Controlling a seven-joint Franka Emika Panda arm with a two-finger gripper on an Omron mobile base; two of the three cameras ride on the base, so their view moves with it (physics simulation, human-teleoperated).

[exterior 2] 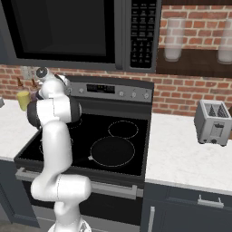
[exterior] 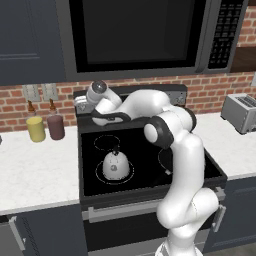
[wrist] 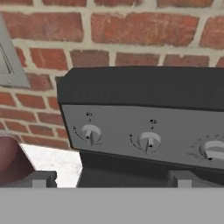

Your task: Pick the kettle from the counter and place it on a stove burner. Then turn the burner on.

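Note:
The pale dome-shaped kettle (exterior: 116, 165) stands upright on the front-left ring of the black stove (exterior: 100, 187), free of the gripper. My gripper (exterior: 81, 104) is raised behind it, at the left end of the stove's grey back panel (wrist: 144, 131). In the hand view the gripper (wrist: 111, 179) is open with nothing between its fingertips (wrist: 41, 179), and it faces the panel head-on. Three knobs show there: a left knob (wrist: 91, 132), a middle knob (wrist: 149, 141) and a right knob (wrist: 213, 149) cut off by the frame edge. The white counter (exterior: 35, 165) lies left of the stove.
A yellow bottle (exterior: 36, 127) and a maroon bottle (exterior: 55, 125) stand on the counter by the brick wall, close to the gripper's left. A microwave (exterior: 140, 35) hangs above the stove. A toaster (exterior 2: 212, 121) sits on the right counter.

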